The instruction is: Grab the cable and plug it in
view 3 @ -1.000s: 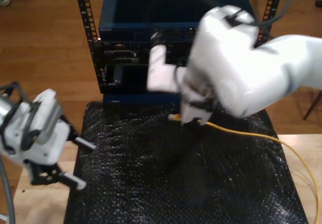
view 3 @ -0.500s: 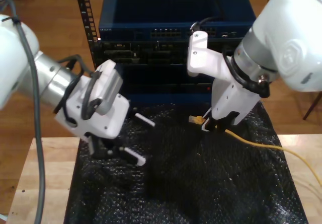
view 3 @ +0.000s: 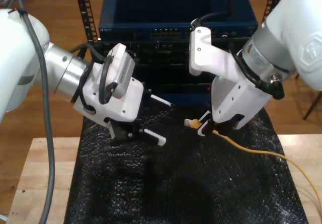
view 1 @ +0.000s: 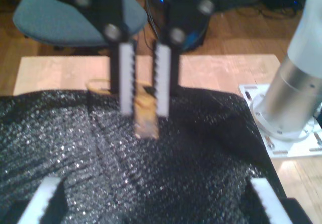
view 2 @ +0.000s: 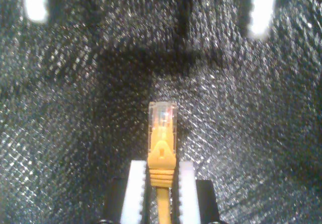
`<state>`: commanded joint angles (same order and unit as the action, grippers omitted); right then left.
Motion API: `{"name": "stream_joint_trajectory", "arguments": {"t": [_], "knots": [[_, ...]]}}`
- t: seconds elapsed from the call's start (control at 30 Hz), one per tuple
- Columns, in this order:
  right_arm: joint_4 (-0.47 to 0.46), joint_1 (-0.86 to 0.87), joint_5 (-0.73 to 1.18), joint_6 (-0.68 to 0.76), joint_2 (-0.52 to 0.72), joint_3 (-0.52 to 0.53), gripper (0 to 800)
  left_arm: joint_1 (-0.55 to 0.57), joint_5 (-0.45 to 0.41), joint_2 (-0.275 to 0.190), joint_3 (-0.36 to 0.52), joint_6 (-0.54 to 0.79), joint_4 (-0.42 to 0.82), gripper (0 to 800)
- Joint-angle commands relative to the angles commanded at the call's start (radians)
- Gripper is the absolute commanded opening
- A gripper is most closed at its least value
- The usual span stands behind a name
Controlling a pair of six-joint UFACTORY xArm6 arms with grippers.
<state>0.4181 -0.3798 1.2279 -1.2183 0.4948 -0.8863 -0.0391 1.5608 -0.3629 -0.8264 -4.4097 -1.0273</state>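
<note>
My second gripper (view 3: 205,127) pinches the network cable (view 3: 261,152) behind its plug (view 2: 162,114); my first gripper (view 3: 160,119), spread, faces it. The handover to my first gripper and plugging into the rack switch (view 3: 171,17) remain.

Seen from my first gripper (view 1: 156,204), its two serrated fingers (view 1: 48,199) stand wide apart above a black bubbled mat (view 1: 201,148) on a pale wooden desk (view 1: 221,70). Facing it, my second gripper (view 1: 143,100) pinches the cable (view 1: 145,116) between its own toothed fingers, the plug end blurred. A silver arm base (view 1: 289,100) stands beside the mat; a blue chair (view 1: 60,20) sits beyond.
</note>
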Motion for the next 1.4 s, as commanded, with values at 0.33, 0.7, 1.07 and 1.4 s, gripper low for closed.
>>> {"name": "stream_joint_trajectory", "arguments": {"t": [0.33,0.7,1.07,1.4], "knots": [[0.043,-0.009,0.031,-0.014,0.002,-0.008,4,0.0,0.006,0.0,0.009,0.009,-0.058,799],[0.055,-0.015,0.029,-0.015,-0.009,-0.037,4,0.0,0.014,-0.002,0.017,0.011,-0.06,793],[0.072,-0.014,0.026,-0.014,-0.049,-0.069,4,0.0,0.014,-0.009,0.017,0.02,-0.06,700],[0.072,-0.014,0.025,-0.012,-0.057,-0.089,4,-0.002,0.017,-0.018,0.025,0.032,-0.06,593]]}}
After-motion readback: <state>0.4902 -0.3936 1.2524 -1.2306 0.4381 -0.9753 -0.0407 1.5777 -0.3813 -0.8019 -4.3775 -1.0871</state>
